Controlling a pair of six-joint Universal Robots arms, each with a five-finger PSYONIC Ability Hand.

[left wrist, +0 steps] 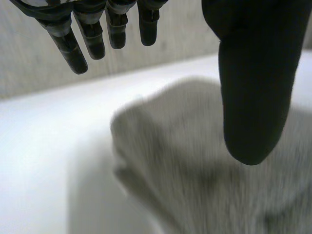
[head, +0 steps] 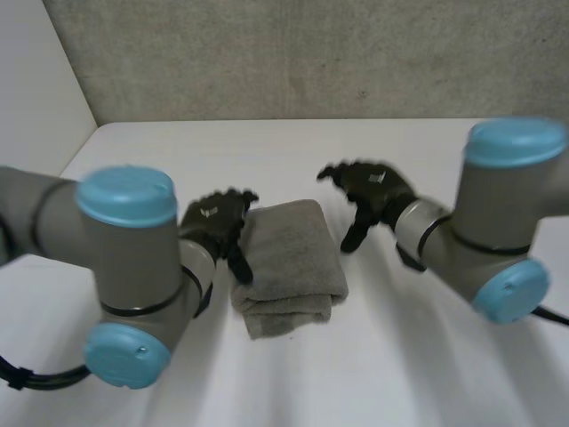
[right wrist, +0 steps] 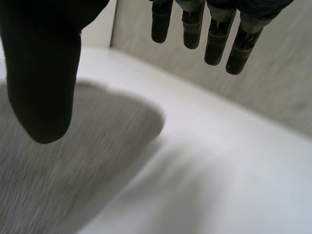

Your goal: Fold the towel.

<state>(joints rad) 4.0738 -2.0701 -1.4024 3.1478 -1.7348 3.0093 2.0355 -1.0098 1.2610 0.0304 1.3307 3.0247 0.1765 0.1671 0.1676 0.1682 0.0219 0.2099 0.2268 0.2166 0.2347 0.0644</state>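
Holding nothing in either hand at this entry. The towel (head: 289,267) is grey and folded into a compact stack. Layered edges show at the end nearest me, and it lies flat on the white table (head: 400,356) between my two hands. My left hand (head: 218,222) sits just beside the towel's edge on its thumb side. The fingers (left wrist: 68,48) are straight, slightly apart and pointing forward over bare table, with the thumb held well away from them. In my left wrist view the towel lies under the thumb tip. I cannot tell whether the thumb touches the cloth or hangs just above it. My right hand (head: 373,191) is at the opposite side of the towel, near its far corner and apart from the cloth. Its fingers (right wrist: 214,41) are relaxed and spread, with no cloth between them and the thumb. In my right wrist view the towel's rounded corner lies below the thumb, and the fingers hang over bare table beyond it. A grey wall (head: 311,53) stands past the table's far edge, beyond both sets of fingertips.
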